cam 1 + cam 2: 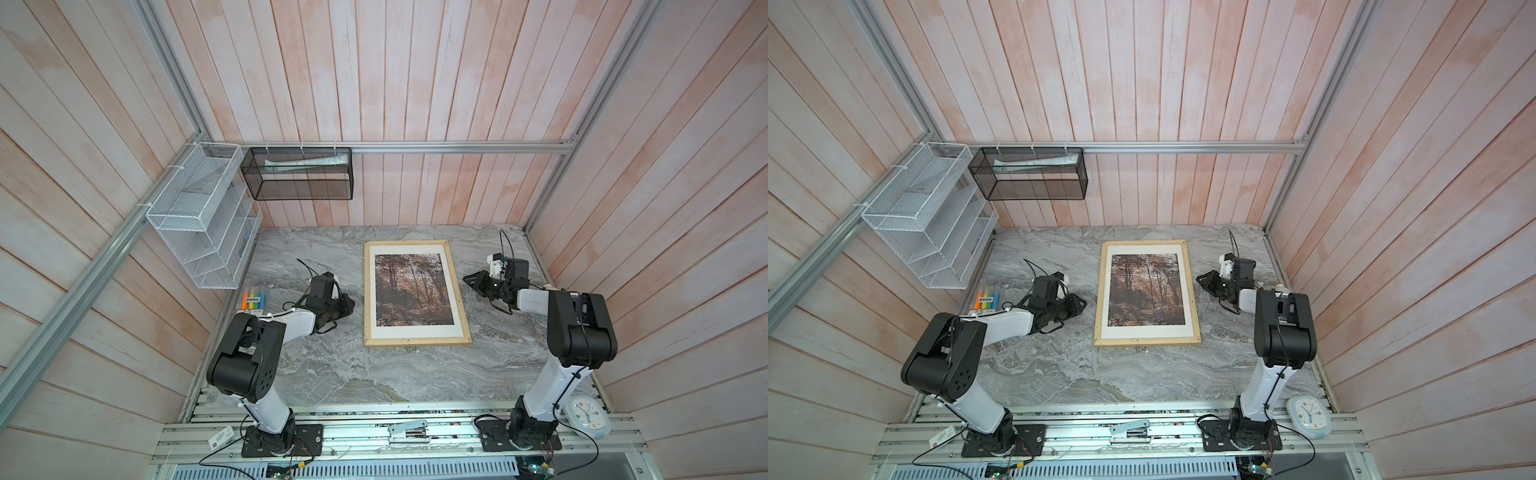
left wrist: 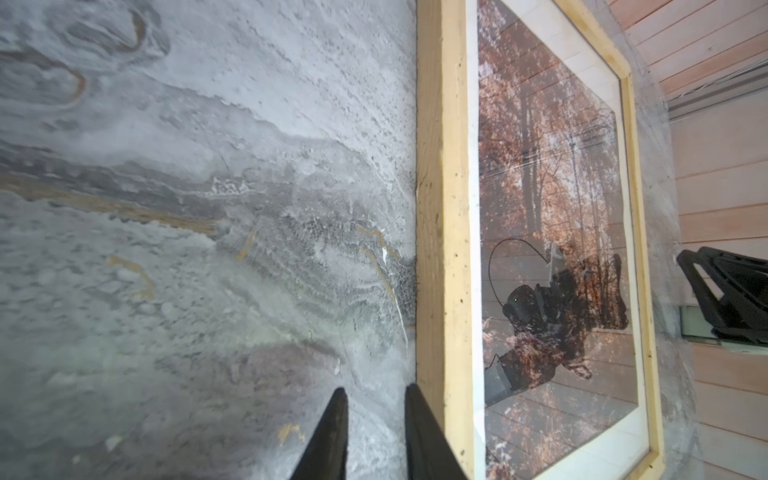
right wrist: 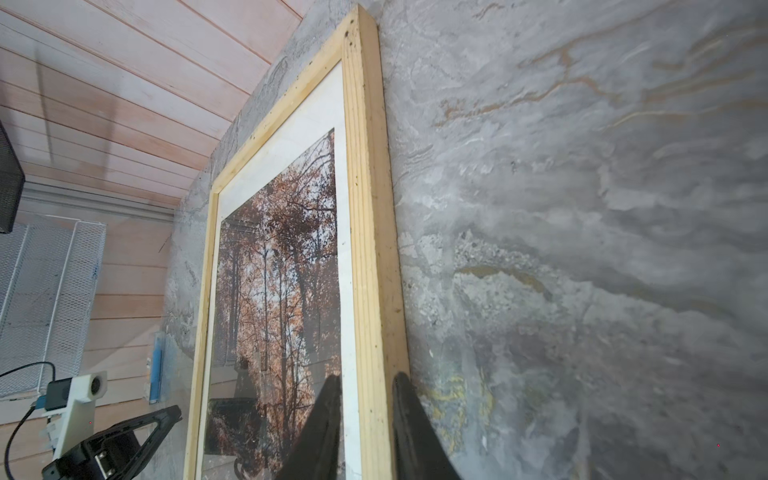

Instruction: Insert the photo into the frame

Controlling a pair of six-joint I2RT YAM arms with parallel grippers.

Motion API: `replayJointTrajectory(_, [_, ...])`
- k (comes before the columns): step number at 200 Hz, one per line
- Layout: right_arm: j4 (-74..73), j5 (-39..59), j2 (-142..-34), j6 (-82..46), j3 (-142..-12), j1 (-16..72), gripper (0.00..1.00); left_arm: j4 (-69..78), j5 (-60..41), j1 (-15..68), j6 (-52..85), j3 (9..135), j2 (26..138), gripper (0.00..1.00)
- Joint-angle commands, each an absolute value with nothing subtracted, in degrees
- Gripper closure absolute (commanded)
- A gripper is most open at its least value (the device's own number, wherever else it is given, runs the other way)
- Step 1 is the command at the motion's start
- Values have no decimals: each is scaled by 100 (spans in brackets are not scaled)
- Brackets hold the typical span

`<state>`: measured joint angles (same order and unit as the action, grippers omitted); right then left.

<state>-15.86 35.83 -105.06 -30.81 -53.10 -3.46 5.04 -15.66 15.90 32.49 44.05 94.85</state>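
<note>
Grey marbled tabletop (image 1: 374, 374), pink plank walls. The pale wooden rectangular frame (image 1: 417, 342) lies flat between your two grippers. The autumn-forest photo print (image 1: 411, 289) sits inside it, ringed by a white mat border (image 1: 415, 331).

Left gripper (image 2: 374, 436): fingers slightly apart, bare table between them, frame edge just beside.

Right gripper (image 3: 365, 424): fingers slightly apart, near the opposite long edge, gripping nothing.

I see the grey marbled table (image 1: 332, 374) carrying the frame (image 1: 417, 341), which lies flat near its middle, towards the back. A pack of coloured markers (image 1: 254, 300) lies at the table's left edge.
</note>
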Motion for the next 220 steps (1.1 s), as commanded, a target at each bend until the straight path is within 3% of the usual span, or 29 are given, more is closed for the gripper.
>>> replayJointTrajectory(1, [-1424, 3479, -10146, -2793, -5156, -358, 74, 113, -1269, 1566, 3040, 4579, 9084, 70])
replayJointTrajectory(42, [-1143, 3053, -9466, -2427, -5011, -349, 70, -359, -1031, 1564, 2843, 4706, 8495, 68])
replayJointTrajectory(84, [-872, 2484, -8637, -2002, -4841, -198, 60, -936, -703, 1564, 2488, 5073, 8004, 48])
replayJointTrajectory(102, [-665, 1884, -8227, -1807, -4777, -88, 52, -1292, -450, 1566, 2299, 5349, 7898, 45])
replayJointTrajectory(105, [-605, 1754, -8162, -1774, -4774, -68, 43, -1343, -419, 1568, 2279, 5377, 7875, 44])
replayJointTrajectory(111, [-526, 1538, -8038, -1728, -4736, -48, 9, -1411, -355, 1563, 2227, 5432, 7822, 43])
replayJointTrajectory(115, [-492, 1397, -7965, -1731, -4702, -44, 3, -1448, -307, 1569, 2202, 5462, 7787, 42])
replayJointTrajectory(158, [-70, 244, -7159, -1796, -4439, -41, 2, -1878, 374, 1560, 2069, 5760, 7533, 29])
replayJointTrajectory(159, [-48, 214, -7144, -1803, -4439, -42, 2, -1893, 389, 1558, 2072, 5767, 7528, 26])
replayJointTrajectory(161, [-1, 148, -7114, -1813, -4445, -44, 2, -1915, 418, 1556, 2069, 5784, 7525, 6])
replayJointTrajectory(164, [66, 56, -7072, -1819, -4466, -35, 2, -1938, 455, 1547, 2063, 5801, 7517, 0])
replayJointTrajectory(205, [1261, -1725, -6555, -1729, -4798, 127, 2, -2311, 809, 1415, 2014, 6041, 7432, 0])
replayJointTrajectory(220, [938, -1664, -6136, -1784, -4529, 115, 2, -2353, 949, 1307, 1959, 6056, 7360, 0])
